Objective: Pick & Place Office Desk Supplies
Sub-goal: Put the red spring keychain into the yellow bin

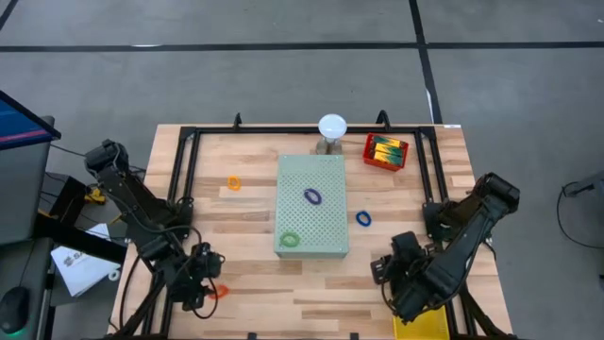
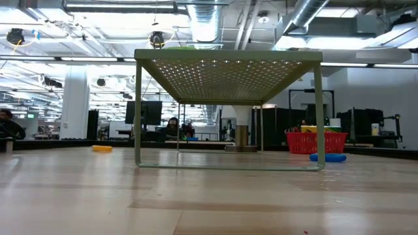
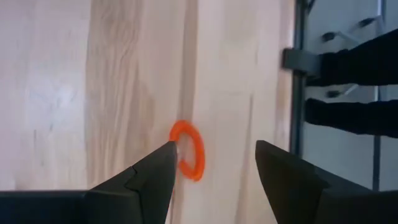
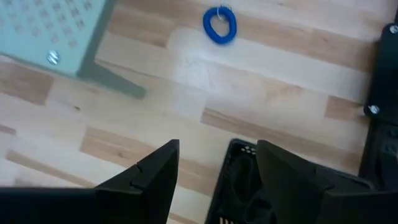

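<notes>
An orange band loop (image 3: 188, 149) lies flat on the wood near the table's near-left corner (image 1: 219, 293). My left gripper (image 3: 214, 152) is open over it, pointing down. My right gripper (image 4: 217, 149) is open above the near-right part of the table (image 1: 392, 271). A blue loop (image 4: 219, 25) lies farther off (image 1: 363, 218). A purple loop (image 1: 312, 196) and a green loop (image 1: 290, 240) lie on the pale-green board (image 1: 326, 179). A yellow-orange loop (image 1: 234, 183) lies left of the board. Yellow-green boxes (image 1: 385, 149) sit in a red basket (image 1: 400, 161). My left gripper has one fingertip right at the orange loop's outer edge in the picture. I cannot tell whether it touches. The loop lies flat on the table.
The board stands on thin legs (image 4: 115, 84) at the table's middle. A white dome (image 1: 331, 124) stands behind it at the far edge. A black frame (image 1: 184, 170) runs along the table's sides. A dark perforated thing (image 4: 239, 180) lies under my right gripper.
</notes>
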